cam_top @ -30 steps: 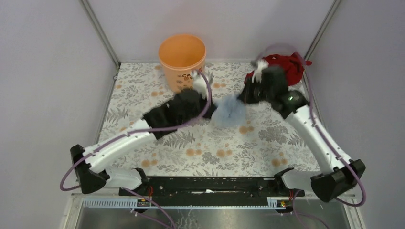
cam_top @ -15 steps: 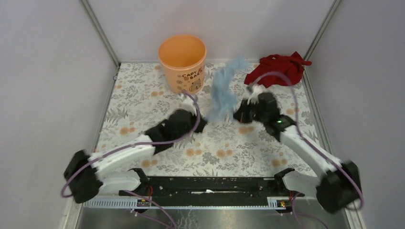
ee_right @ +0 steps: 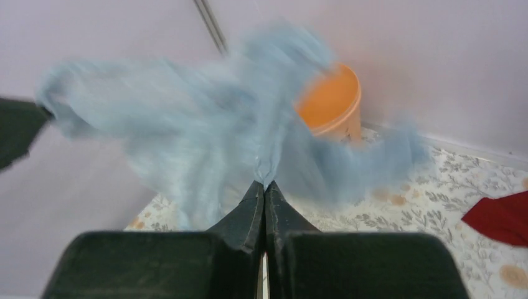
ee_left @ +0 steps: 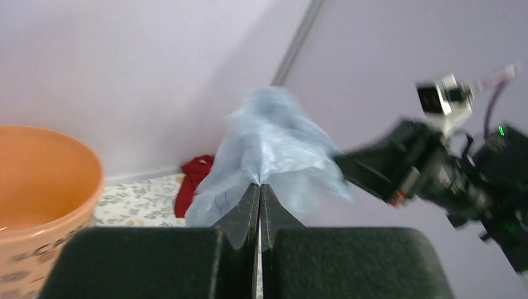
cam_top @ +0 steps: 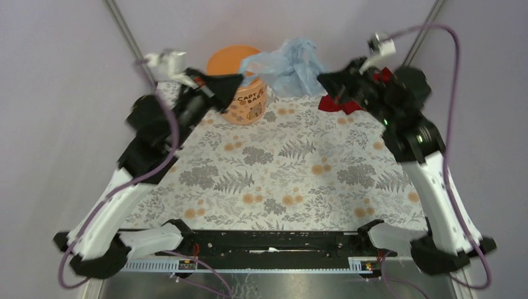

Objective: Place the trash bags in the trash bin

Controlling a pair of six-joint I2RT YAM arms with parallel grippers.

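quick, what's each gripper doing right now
left gripper: shut on the trash bag
right gripper: shut on the same trash bag

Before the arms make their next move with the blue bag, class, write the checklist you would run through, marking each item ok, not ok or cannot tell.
1. Left gripper shut on the trash bag: ok.
2. Right gripper shut on the bag: ok.
3. Bag clear of the table: ok.
4. Orange bin upright, mouth open: ok.
5. Bag centred over the bin's mouth: not ok, mostly to its right in the top view.
6. Red cloth apart from the bin: ok.
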